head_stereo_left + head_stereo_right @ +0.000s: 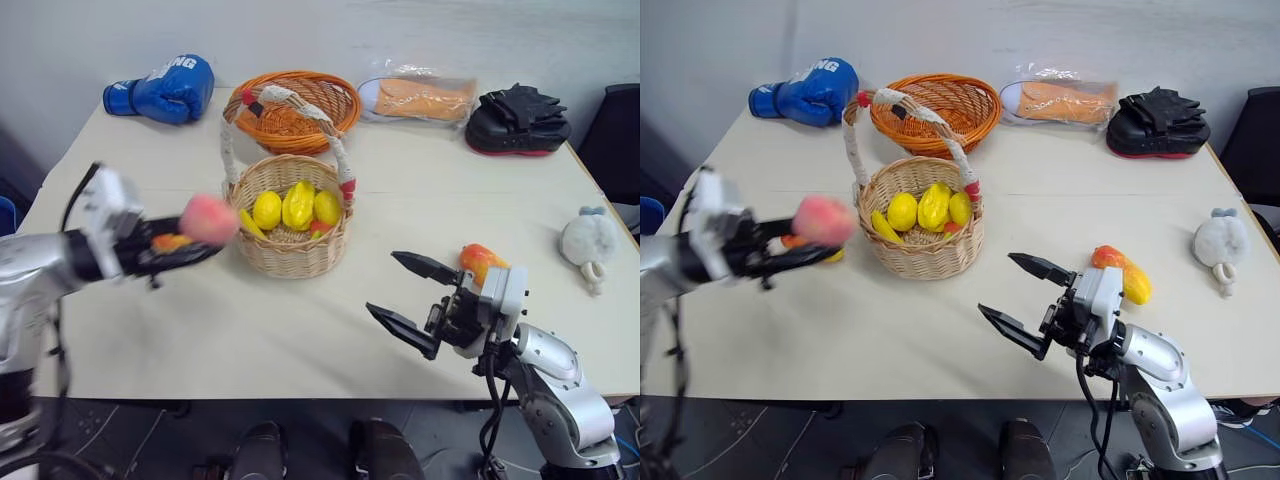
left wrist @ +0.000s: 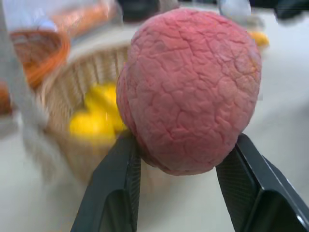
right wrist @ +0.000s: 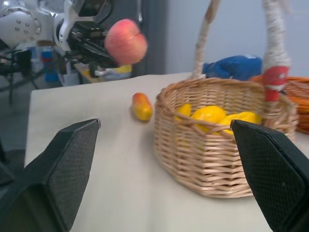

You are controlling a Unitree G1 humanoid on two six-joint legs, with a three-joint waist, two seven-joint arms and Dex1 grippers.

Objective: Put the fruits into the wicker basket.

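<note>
a: beside the wicker basket (image 1: 288,245), on its left and above the tabletop, our left gripper (image 1: 190,244) has its two black fingers (image 2: 112,193) clamped on the peach (image 1: 208,219). we judge this the carrying step: fruit lifted, not yet over the rim.

b: agreed. next, we think, the peach has to travel over the basket's rim, clear of the tall arched handle (image 1: 285,98), and only then should the jaws part. yellow fruit already fills much of the basket, so the drop wants to be low and gentle.

a: our right gripper (image 1: 408,293) waits right of the basket with its jaws wide apart, nothing between them. one mango (image 1: 479,259) lies just behind it on the table; another mango (image 3: 142,106) lies left of the basket, under our left arm.

b: any writing? the blue boxing glove (image 1: 163,91), behind the basket to the left, carries white lettering, but we cannot read it surely. nothing else legible.
</note>
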